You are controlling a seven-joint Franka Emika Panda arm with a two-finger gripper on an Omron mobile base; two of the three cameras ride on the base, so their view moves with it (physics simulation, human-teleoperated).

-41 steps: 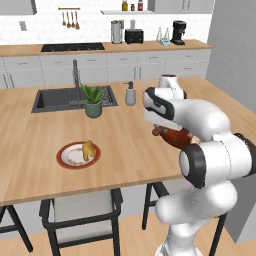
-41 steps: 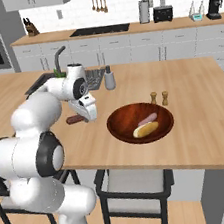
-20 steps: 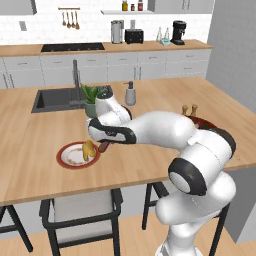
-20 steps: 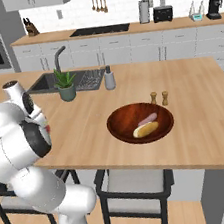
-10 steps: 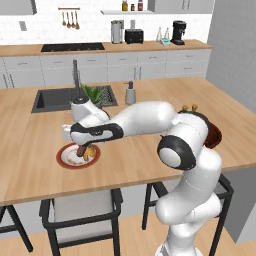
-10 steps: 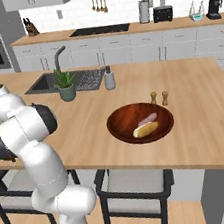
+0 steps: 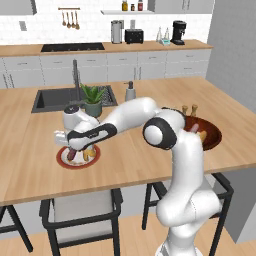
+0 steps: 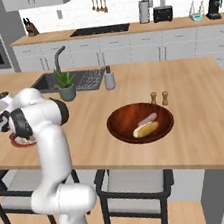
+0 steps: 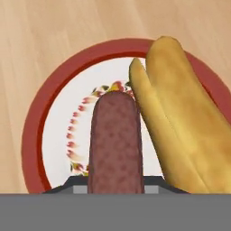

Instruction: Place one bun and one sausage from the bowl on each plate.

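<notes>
Gripper point(image 7: 76, 150) clamped on sausage point(image 9: 116, 144) over the red-rimmed plate point(image 9: 38, 117) near the counter's point(image 7: 130, 160) front left edge. Hand view: bun point(image 9: 180, 122) on plate beside sausage. Right base view: bowl point(image 8: 120, 127) near the front edge with another bun point(image 8: 145, 129) and sausage point(image 8: 147, 118).

The dark reddish-brown bowl point(image 8: 141, 122) is seen on the wooden worktop point(image 8: 206, 121), with one bun point(image 8: 145, 129) and one sausage point(image 8: 147, 118) lying inside it. Two small shakers point(image 8: 159, 98) are placed just behind its rim. At the far left, a red-rimmed plate point(image 8: 21, 142) is partly hidden behind the arm. A potted plant point(image 8: 66, 85) stands beside the sink point(image 8: 74, 79).
</notes>
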